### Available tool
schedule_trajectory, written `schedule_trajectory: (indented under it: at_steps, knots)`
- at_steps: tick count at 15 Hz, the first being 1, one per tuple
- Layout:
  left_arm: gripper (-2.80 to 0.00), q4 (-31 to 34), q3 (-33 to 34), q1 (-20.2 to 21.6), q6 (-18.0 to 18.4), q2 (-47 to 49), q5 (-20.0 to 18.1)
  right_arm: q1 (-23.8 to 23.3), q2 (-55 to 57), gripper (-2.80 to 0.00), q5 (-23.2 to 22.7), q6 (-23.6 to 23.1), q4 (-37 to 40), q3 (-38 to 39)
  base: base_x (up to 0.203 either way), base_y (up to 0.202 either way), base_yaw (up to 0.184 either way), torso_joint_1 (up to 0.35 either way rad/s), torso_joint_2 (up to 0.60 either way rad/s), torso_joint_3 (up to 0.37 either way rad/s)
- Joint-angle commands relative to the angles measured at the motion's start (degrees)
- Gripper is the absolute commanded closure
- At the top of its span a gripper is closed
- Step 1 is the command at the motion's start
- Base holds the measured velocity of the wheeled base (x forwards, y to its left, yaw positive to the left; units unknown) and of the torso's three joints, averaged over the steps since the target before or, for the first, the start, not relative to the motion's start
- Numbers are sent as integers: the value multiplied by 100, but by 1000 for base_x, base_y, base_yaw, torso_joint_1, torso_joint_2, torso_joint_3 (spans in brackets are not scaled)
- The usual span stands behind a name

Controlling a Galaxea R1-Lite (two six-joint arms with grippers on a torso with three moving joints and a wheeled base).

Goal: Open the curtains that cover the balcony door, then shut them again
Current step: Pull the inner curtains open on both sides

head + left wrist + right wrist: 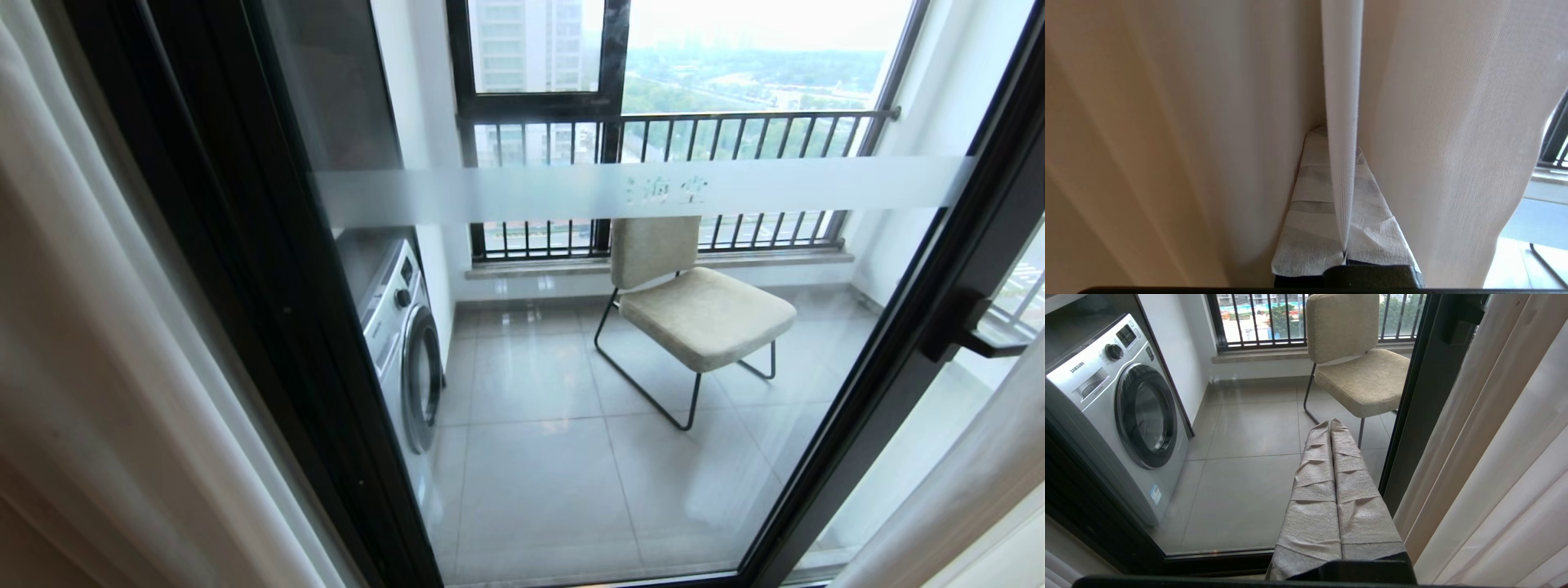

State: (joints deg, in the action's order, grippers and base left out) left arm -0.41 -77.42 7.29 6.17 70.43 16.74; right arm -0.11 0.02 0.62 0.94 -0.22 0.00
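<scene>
1. The balcony door [620,343] fills my head view: clear glass in a black frame, a frosted band [637,189] across it, the black handle [971,331] on its right edge. Nothing covers the glass, but I judge the opening half still in hand.

2. The curtains [90,367] hang bunched on both sides. The thick beige layer and the sheer white one are gathered at the left edge of my head view, and another gathered panel [971,490] hangs at the lower right, beside the door frame.

3. Through the glass I see a washing machine [404,343] on the left, a beige chair [694,310] in the middle and the railed window [669,131] behind.

4. My left gripper [1345,249] is buried in the left curtain, out of my head view. Its padded fingers [1310,241] are pressed together on a narrow fold of sheer white fabric [1342,122] that rises straight up between them, beige cloth around.

5. My right gripper [1333,428] hangs low, pointing at the door's glass, its fingers [1314,514] fully together and holding nothing.

6. The next move, as I judge it, calls for drawing the pinched fold further left, away from the glass and the handle side. The grip on so thin a fold could slip, so a steady pull seems wise. The right panel is untouched and would need its own grasp.
</scene>
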Motion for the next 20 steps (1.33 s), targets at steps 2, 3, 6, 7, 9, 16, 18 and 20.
schedule_trajectory:
  at_steps: [2, 3, 6, 7, 9, 16, 18, 20]
  knots:
    - [0, -11, -10, 328, -83, 38, -15, 2, -2, 0, -1, 2, -4, 0, 0, 0, 0, 0, 0, 0]
    - [0, -11, -10, 443, -184, 43, -23, 2, -2, 0, -1, 2, -4, 0, 0, 0, 0, 0, 0, 0]
    - [0, -11, -10, 925, -422, 101, -138, 2, -2, 0, -1, 2, -4, 0, 0, 0, 0, 0, 0, 0]
    - [0, -11, -10, 1076, -484, 130, -229, 2, -2, 0, -1, 2, -4, 0, 0, 0, 0, 0, 0, 0]
    - [0, -11, -17, 1443, -589, 198, -423, 2, -2, 0, -1, 2, -4, 0, 0, 0, 0, 0, 0, 0]
    - [0, -29, -59, 2747, -809, 529, -1097, 2, -2, 0, -1, 2, -4, 0, 0, 0, 0, 0, 0, 0]
    - [0, -118, -62, 3114, -816, 705, -1237, 2, -2, 0, -1, 2, -4, 0, 0, 0, 0, 0, 0, 0]
    - [0, -341, -62, 3375, -939, 998, -1378, 1, -2, 0, -1, 2, -4, 0, 0, 0, 0, 0, 0, 0]
